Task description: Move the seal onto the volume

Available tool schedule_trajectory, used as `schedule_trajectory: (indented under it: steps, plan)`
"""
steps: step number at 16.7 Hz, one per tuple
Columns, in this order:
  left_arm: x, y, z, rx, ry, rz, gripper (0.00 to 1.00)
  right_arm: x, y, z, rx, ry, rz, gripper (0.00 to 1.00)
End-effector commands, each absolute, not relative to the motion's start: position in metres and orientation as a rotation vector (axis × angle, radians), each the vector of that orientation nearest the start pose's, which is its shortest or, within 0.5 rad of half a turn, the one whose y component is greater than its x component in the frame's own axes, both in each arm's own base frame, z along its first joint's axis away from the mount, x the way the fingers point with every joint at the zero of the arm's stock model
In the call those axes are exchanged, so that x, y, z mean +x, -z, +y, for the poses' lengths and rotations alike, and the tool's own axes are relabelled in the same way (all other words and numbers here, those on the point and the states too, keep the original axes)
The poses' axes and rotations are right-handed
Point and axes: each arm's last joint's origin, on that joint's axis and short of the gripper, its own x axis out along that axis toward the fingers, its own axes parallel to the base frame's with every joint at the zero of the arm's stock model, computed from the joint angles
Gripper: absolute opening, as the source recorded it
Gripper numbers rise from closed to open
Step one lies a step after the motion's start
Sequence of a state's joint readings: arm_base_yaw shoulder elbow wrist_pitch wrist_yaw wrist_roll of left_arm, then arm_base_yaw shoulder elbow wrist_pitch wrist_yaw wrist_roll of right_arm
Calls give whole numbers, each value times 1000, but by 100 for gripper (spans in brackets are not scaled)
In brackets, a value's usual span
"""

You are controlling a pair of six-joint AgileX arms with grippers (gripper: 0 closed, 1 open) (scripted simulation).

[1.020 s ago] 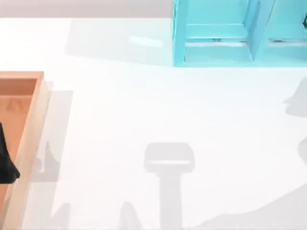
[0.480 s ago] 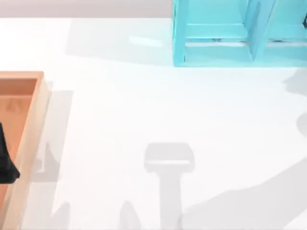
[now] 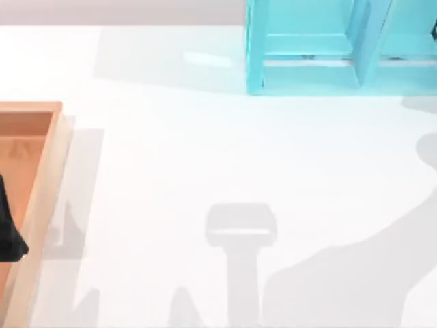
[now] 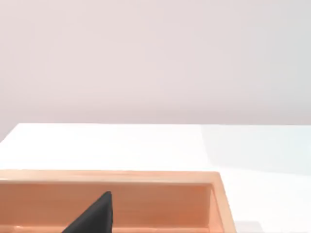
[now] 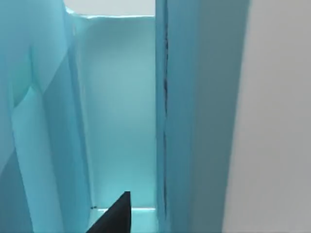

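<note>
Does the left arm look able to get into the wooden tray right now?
Probably yes: the left gripper hangs over the open wooden tray at the top view's left, with nothing visible between them.

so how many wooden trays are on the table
1. The wooden tray sits at the table's left edge in the top view, cut off by the frame, and its far wall appears in the left wrist view. Others could lie outside the views.

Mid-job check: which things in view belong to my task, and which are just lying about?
For the job:
- left gripper, above the wooden tray
- right gripper, facing into the cyan shelf unit

Lying about:
- wooden tray, table's left edge
- cyan shelf unit, far right
</note>
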State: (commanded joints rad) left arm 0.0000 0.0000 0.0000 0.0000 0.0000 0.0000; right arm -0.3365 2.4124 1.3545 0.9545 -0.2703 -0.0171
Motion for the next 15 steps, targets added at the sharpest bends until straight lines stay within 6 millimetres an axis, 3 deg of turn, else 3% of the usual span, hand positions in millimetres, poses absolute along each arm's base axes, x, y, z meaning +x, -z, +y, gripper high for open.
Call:
schedule_trajectory:
  steps: [2,15]
  plan:
    - [106,-160,-1,0,0,0,100,469,-81,-149,4,38,102,100]
    - [106,-160,-1,0,0,0,100,469,-81,-149,4,38,102,2]
